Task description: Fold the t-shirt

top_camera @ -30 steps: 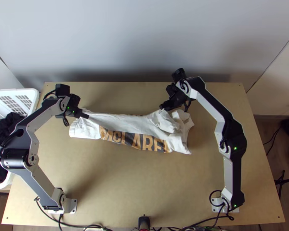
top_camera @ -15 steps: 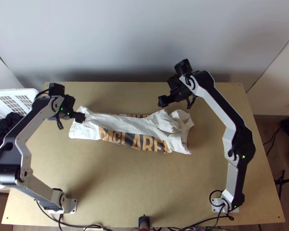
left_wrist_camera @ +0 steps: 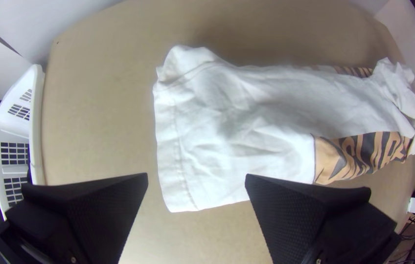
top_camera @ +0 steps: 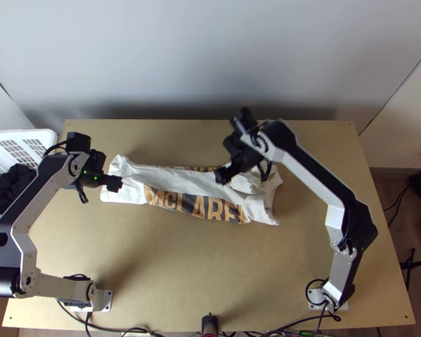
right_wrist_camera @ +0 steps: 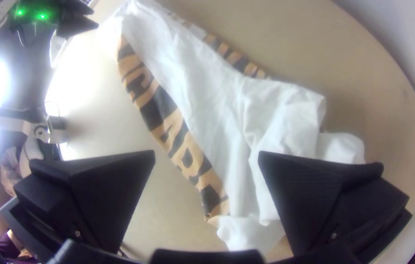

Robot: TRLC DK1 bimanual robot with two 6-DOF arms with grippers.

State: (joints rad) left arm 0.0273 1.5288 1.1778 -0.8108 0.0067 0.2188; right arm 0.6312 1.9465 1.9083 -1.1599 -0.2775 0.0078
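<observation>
Across the table's (top_camera: pixel 210 281) far half, white t-shirt (top_camera: pixel 179 178) lies as a long folded strip, left to right. Left end flattish, straight edge; right end bunched. Printed band along near side. Wood runs broad from shirt to near table edge, thinner to far edge; margins at both side edges. Left gripper (top_camera: pixel 115 183) at shirt's left end, fingers wide apart. Right gripper (top_camera: pixel 223 174) over right half, also spread wide. White basket (top_camera: pixel 21 135) beside left table edge.
</observation>
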